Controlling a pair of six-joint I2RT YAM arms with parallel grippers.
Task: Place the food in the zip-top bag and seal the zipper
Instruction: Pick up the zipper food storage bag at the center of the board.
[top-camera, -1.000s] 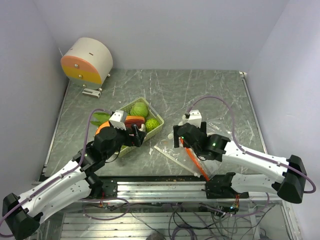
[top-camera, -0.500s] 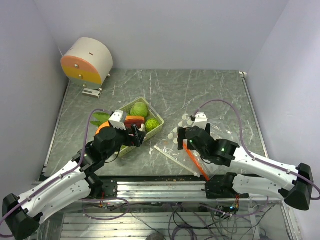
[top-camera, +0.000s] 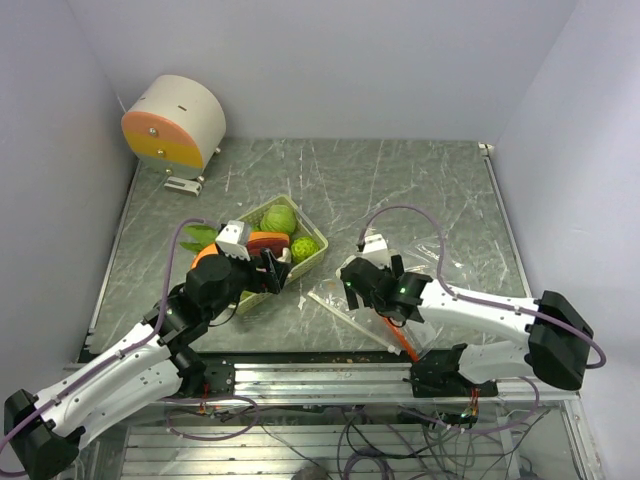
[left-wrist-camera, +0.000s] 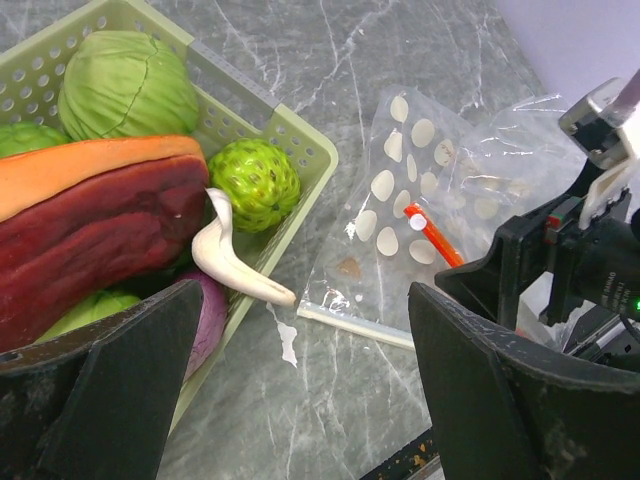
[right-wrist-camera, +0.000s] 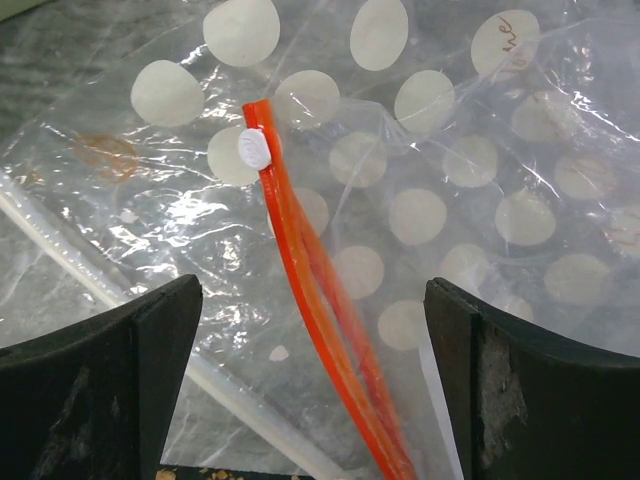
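Observation:
The pale-green basket (top-camera: 316, 258) holds the food: a smooth green cabbage (left-wrist-camera: 128, 85), a bumpy green ball (left-wrist-camera: 255, 183), a red-orange slab (left-wrist-camera: 95, 215), a white piece (left-wrist-camera: 235, 265) and a purple piece. Carrot leaves (top-camera: 200, 236) stick out at the basket's left. My left gripper (top-camera: 278, 270) is open and empty over the basket's near right corner. The clear zip-top bag (right-wrist-camera: 450, 170) with white dots lies flat to the right, its orange zipper (right-wrist-camera: 300, 270) partly open, with a white slider (right-wrist-camera: 253, 150). My right gripper (top-camera: 348, 285) is open just above the zipper, which lies between its fingers.
A round white and orange drum (top-camera: 175, 122) stands at the back left. The metal rail (top-camera: 330, 375) runs along the table's near edge, just below the bag. Walls close in the table on three sides.
My right gripper has moved down over the bag's zipper. The left arm, basket and food have not moved.

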